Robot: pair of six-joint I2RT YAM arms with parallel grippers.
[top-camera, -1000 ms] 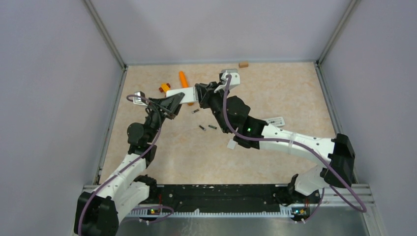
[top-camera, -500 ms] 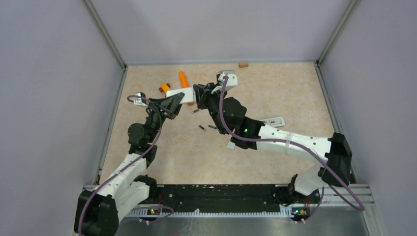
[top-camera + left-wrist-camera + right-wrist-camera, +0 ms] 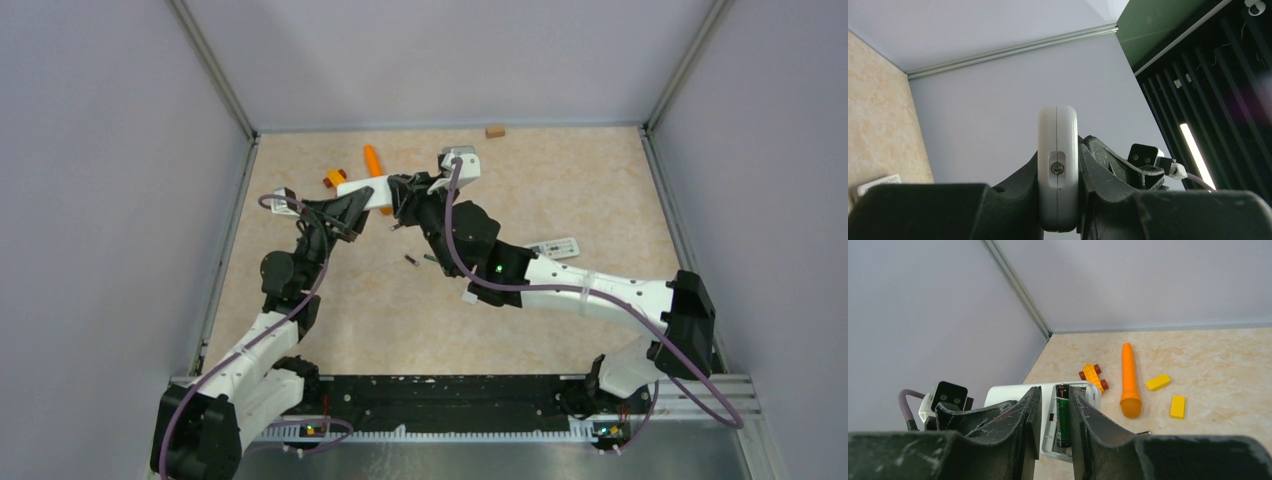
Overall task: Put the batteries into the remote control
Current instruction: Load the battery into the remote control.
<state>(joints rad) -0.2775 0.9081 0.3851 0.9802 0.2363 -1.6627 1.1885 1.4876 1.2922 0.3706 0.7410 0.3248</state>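
Clamping the remote control [image 3: 1057, 135] edge-on, your left gripper [image 3: 1058, 172] held it upper-centre in the top view; your right gripper [image 3: 1054, 405], jaws slightly parted, straddled a battery [image 3: 1063, 416] seated in that remote control; both arms stretched forward.

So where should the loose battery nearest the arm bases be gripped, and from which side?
I'd grip the battery across its middle, straight down from above, jaws on its long sides: it lies flat on the table, slim, with bare surface either side.
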